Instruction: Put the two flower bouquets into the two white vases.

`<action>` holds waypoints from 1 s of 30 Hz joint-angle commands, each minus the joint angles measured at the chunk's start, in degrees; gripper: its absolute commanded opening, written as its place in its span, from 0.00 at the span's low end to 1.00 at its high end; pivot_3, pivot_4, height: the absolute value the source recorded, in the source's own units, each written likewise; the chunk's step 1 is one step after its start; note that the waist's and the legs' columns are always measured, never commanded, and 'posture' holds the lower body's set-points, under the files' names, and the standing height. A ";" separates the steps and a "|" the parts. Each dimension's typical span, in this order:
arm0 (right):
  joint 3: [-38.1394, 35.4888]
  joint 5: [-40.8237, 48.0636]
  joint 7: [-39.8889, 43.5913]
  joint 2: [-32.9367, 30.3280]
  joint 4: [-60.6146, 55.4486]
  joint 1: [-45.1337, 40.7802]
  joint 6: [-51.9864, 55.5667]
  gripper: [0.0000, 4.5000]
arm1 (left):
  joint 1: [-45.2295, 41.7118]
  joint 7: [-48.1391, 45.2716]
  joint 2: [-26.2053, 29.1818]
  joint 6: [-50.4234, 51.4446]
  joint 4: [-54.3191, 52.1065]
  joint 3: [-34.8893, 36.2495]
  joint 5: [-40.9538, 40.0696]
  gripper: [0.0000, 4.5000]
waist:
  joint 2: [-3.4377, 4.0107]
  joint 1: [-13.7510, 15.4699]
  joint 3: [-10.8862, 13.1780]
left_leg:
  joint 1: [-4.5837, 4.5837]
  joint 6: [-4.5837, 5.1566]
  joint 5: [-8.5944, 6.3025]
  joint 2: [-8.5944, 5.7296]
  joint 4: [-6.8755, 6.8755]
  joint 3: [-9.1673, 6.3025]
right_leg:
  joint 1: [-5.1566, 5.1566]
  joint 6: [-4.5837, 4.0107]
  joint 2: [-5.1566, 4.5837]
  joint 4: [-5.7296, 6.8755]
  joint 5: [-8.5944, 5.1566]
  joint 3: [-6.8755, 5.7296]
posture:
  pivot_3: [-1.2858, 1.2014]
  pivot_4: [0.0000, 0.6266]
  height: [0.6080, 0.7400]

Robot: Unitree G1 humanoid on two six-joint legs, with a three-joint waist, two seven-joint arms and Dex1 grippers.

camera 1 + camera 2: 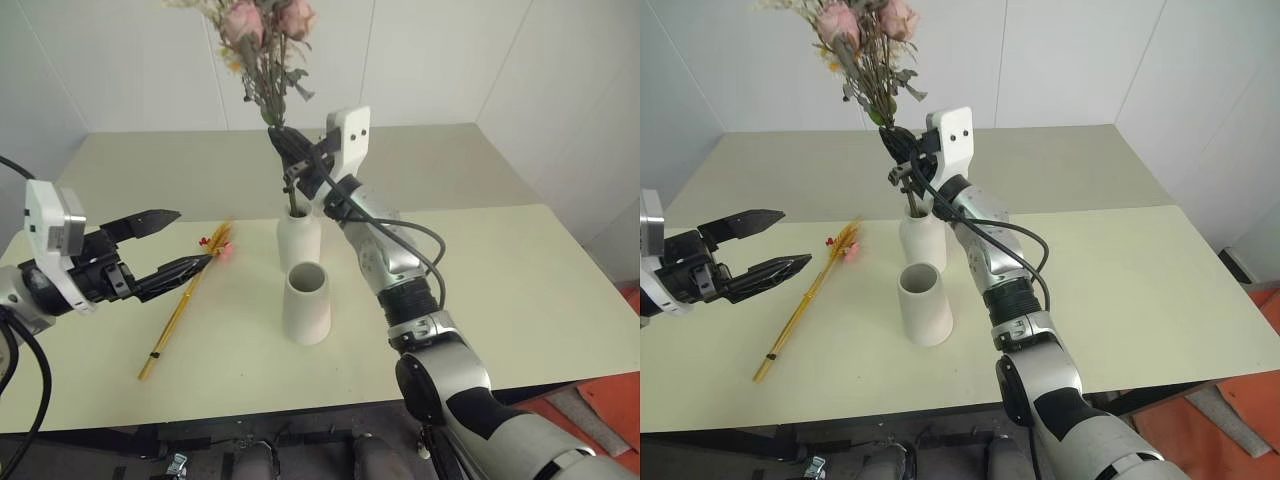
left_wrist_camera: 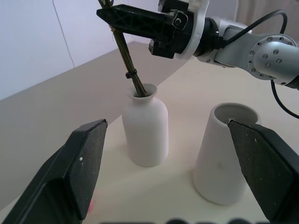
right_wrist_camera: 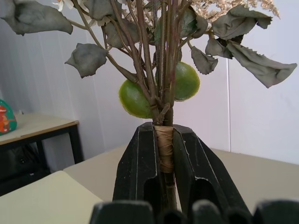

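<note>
Two bouquets, two white vases, two grippers, one pale worktop [image 1: 520, 300]. Bouquet one: the bushy pink bouquet [image 1: 262, 50], with pink blooms, grey-green leaves and dark stems, stands nearly upright above the worktop, its stem ends entering the mouth of the bottle-shaped vase [image 1: 298, 238]; in the left wrist view the stems pass down into that vase's narrow neck. The right gripper [image 1: 290, 150] has its two black fingers clenched on the stems of this bouquet, above the vase mouth; the right wrist view shows both fingers pressed against a wrapped band on the stem bundle, with two round green fruits among the leaves just above. Bouquet two: the slim golden-yellow bouquet [image 1: 185, 305] lies flat on the worktop to the left of the vases, running diagonally, its small red-pink flowers at the far end and its stalk ends toward the near edge. Vase one, bottle-shaped, stands upright near the middle of the worktop. Vase two, the cone vase [image 1: 307, 302], stands upright just in front of the first, slightly to its right, close beside it; its wide mouth holds nothing. The left gripper [image 1: 180, 240] hangs above the left side of the worktop with its two fingers spread wide apart and grasping nothing, its lower fingertip near the flower end of the yellow bouquet.
</note>
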 commanded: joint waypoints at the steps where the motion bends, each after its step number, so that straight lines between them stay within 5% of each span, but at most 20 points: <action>1: 0.53 -0.45 0.77 0.52 -1.50 1.12 -2.81 0.05 | -0.39 0.30 1.06 0.03 -1.41 2.43 -1.11 1.00 | 0.00 0.00 0.00 | 0.00 0.00 0.00 0.00 0.00 0.00 | 0.00 0.00 0.00 0.00 0.00 0.00 | 0.52 0.24 1.00; 4: 1.08 -0.80 0.96 0.67 -2.54 3.07 -3.21 0.05 | -0.38 0.34 1.24 0.17 -1.36 2.40 -1.10 1.00 | 0.00 0.00 0.00 | 0.00 0.00 0.00 0.00 0.00 0.00 | 0.00 0.00 0.00 0.00 0.00 0.00 | 0.52 0.24 1.00; 5: 1.22 -0.83 1.07 0.60 -3.23 3.89 -3.27 0.22 | -0.47 0.43 1.30 0.22 -1.28 2.31 -1.02 1.00 | 0.00 0.01 0.00 | 0.00 0.00 0.00 0.00 0.00 0.00 | 0.00 0.00 0.00 0.00 0.00 0.00 | 0.52 0.24 1.00; 15: 1.77 0.20 0.83 -3.49 -21.69 14.59 1.86 0.97 | -0.34 0.79 1.56 0.44 -0.30 1.52 -0.34 1.00 | 0.00 0.07 0.00 | 0.00 0.00 0.00 0.00 -0.04 0.00 | 0.00 0.00 0.00 -0.01 -0.01 0.00 | 0.52 0.24 1.00; 20: 2.47 1.64 3.06 -8.88 -32.78 20.29 8.75 0.99 | -0.02 4.19 2.23 2.20 0.07 0.22 1.95 1.00 | 0.00 0.15 0.00 | 0.04 -0.01 0.01 0.00 -0.05 0.00 | 0.02 0.00 -0.01 0.00 -0.02 0.00 | 0.52 0.24 1.00; 25: 0.57 11.09 14.11 -23.54 -45.70 25.71 21.90 0.99 | -2.19 19.06 6.60 15.88 2.94 -5.63 9.51 1.00 | -0.02 0.52 0.01 | 0.07 -0.01 0.01 -0.03 -0.04 0.01 | 0.06 0.02 -0.02 -0.01 -0.03 0.00 | 0.52 0.24 1.00; 30: -3.89 21.44 23.00 -35.20 -49.18 25.14 30.65 0.99 | -7.12 22.34 10.65 27.07 4.00 -12.88 10.88 1.00 | -0.06 0.54 0.03 | 0.09 -0.01 0.01 -0.02 -0.04 0.01 | 0.08 0.09 0.01 -0.04 -0.08 0.00 | 0.52 0.24 1.00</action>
